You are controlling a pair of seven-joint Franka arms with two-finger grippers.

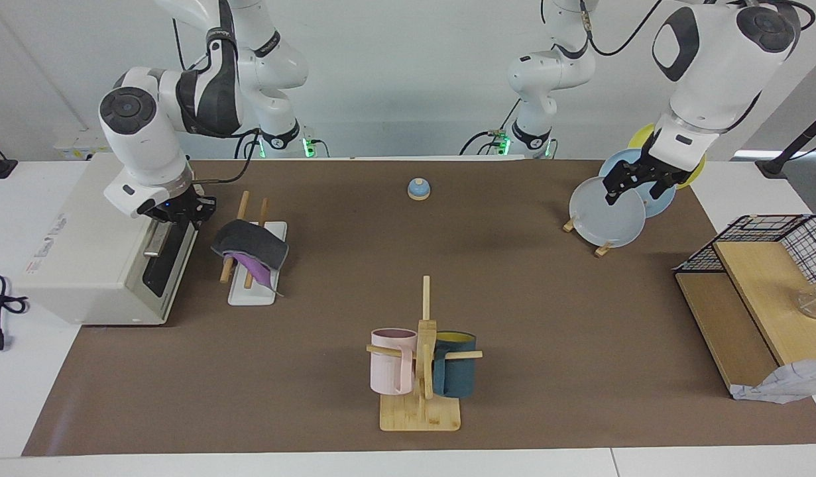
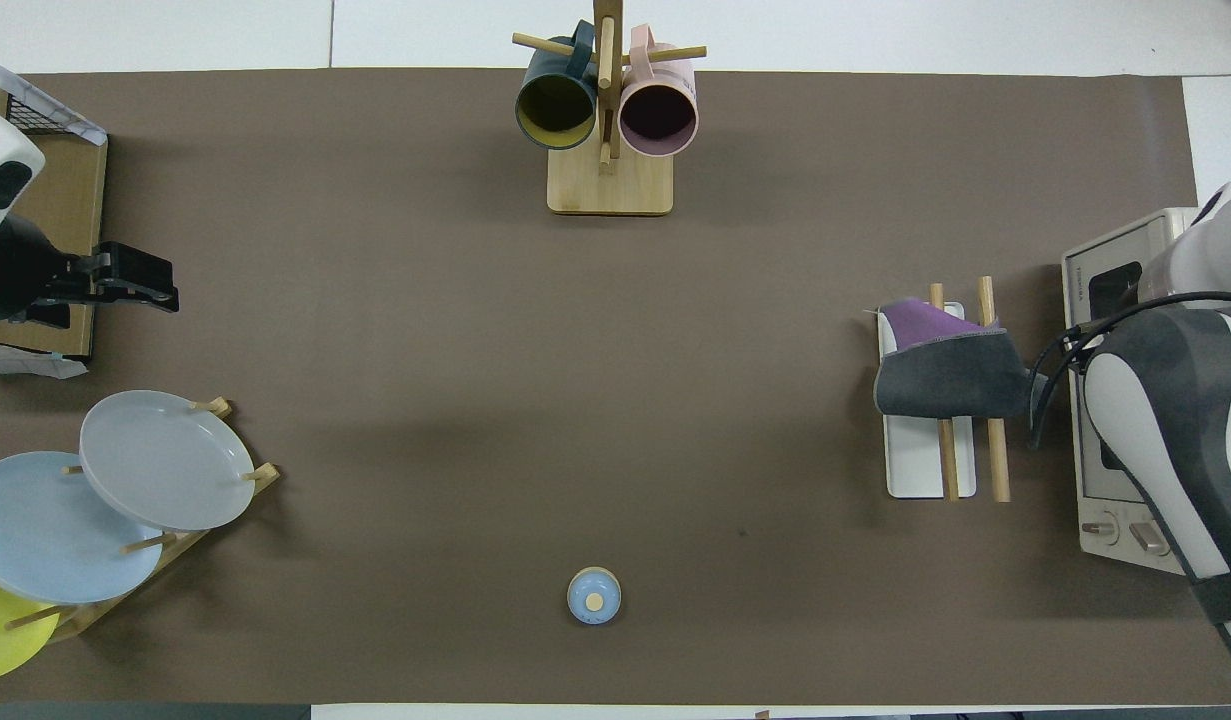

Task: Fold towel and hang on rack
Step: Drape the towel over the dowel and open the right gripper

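A brown mat [image 1: 514,298] covers the white bench and carries all the things. At the right arm's end of the bench stands the rack [image 1: 256,265], two long light-wood rods on a flat white base. The small terry towel [image 1: 252,246], dark grey outside and purple inside, lies folded across both rods, so the hanging seems done. One purple corner droops over the base on the part farther from the robots.

The right end effector [image 1: 182,211] is between the rack and the white toaster oven [image 1: 96,252], apart from the towel; whether its fingers are open cannot be told. It has little room there, because the oven door is just beside it, so the safe way out is probably upward.

The left end effector [image 1: 640,184] is near the grey round plate [image 1: 610,215] in the wooden stand, with open fingers and nothing in them. The middle of the mat offers free room, with only a small blue bell [image 1: 419,189] and the wooden mug tree [image 1: 422,358].
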